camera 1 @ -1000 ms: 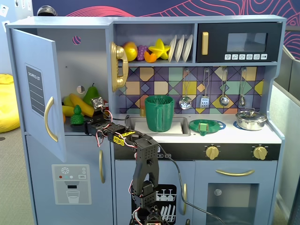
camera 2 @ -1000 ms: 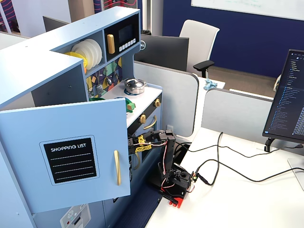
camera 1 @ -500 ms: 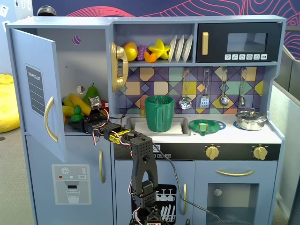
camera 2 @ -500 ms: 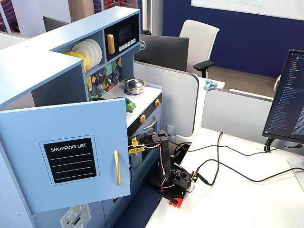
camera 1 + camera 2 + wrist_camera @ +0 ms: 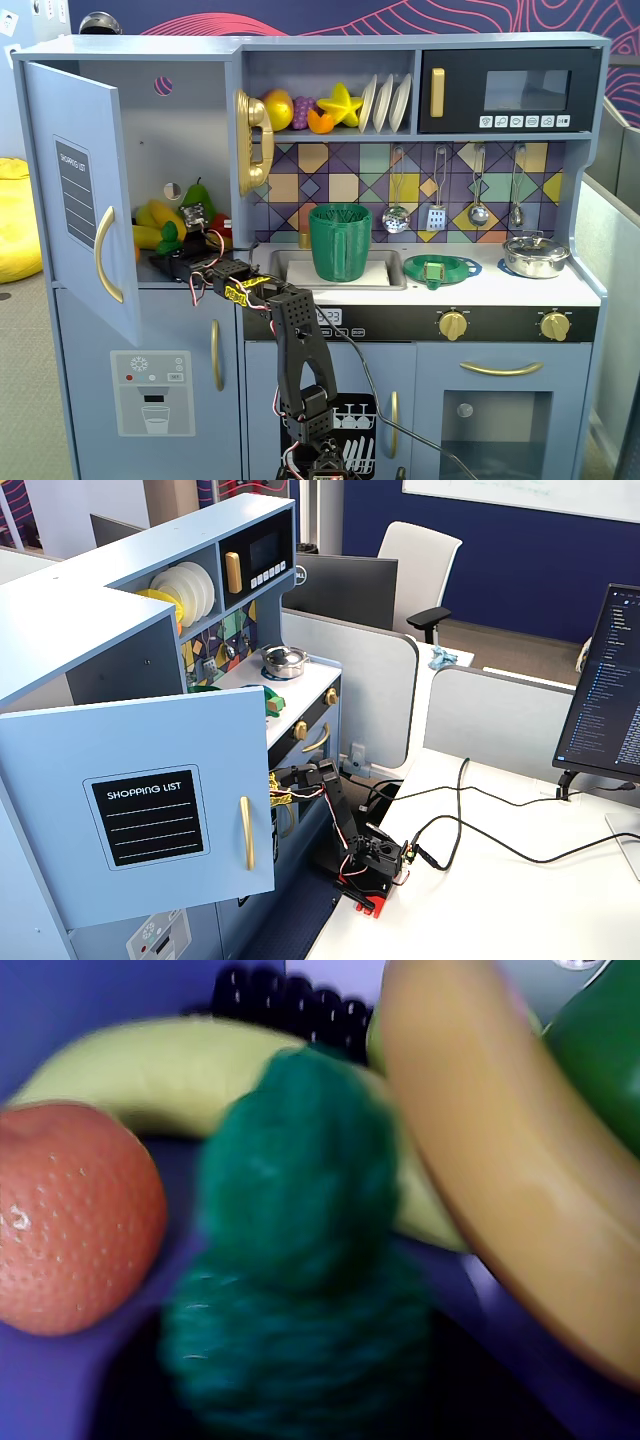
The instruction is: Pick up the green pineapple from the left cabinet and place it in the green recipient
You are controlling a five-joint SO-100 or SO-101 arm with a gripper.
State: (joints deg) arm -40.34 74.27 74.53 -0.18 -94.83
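Observation:
The green pineapple (image 5: 300,1260) fills the middle of the wrist view, blurred and very close. In a fixed view it (image 5: 170,237) sits among the fruit inside the left cabinet (image 5: 190,110), whose door (image 5: 75,190) stands wide open. My gripper (image 5: 168,262) reaches into the cabinet right at the pineapple. In the wrist view dark blurred shapes flank the pineapple's body at the lower edge, and I cannot tell whether the jaws grip it. The green recipient (image 5: 338,242), a ribbed pitcher, stands upright in the sink to the right of the cabinet.
Yellow bananas (image 5: 500,1160), a red strawberry (image 5: 70,1215), dark grapes (image 5: 290,1005) and a green pear (image 5: 600,1050) crowd round the pineapple. A flat green dish (image 5: 441,268) and a steel pot (image 5: 535,255) sit on the counter. The open door (image 5: 150,810) juts out to the arm's left.

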